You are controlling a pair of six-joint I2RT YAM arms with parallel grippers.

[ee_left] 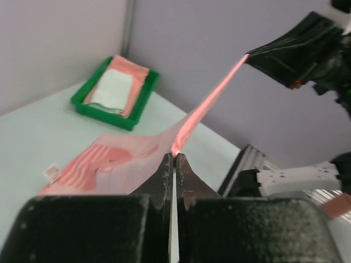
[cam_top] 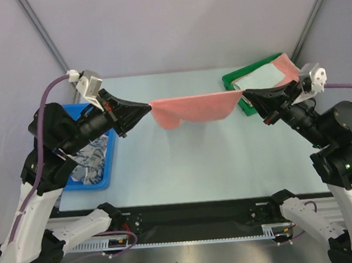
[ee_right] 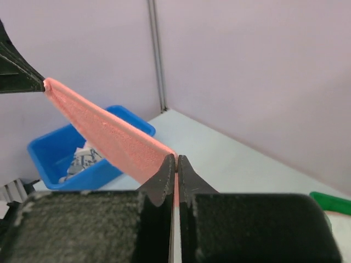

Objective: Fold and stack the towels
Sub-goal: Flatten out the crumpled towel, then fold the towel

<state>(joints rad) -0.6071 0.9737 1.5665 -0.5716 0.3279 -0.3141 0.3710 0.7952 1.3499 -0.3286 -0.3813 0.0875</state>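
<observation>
Two arms up over the pale table (cam_top: 185,167), and between them hangs the salmon-pink towel (cam_top: 192,109), stretched taut from left to right above the table's middle, its lower edge sagging in a shallow curve. From my left wrist I can see white stripes across its face. Over on the left sits the blue bin (cam_top: 89,185), with a grey-and-white patterned towel (cam_top: 92,156) crumpled inside. Far right, near the back corner, the green tray (cam_top: 230,81) holds a mint-white towel (cam_top: 263,76) lying flat on a second pink towel (cam_top: 288,65), which spills past the tray's far-right edge. Now my left gripper (cam_top: 147,111): jaws pinched tight on the left top corner of the hanging towel. My right gripper (cam_top: 246,93) is clamped just as tight on the right top corner, just in front of the green tray. Smallest of all, a little white label (ee_left: 52,172) sticks out from the hanging towel's edge.
</observation>
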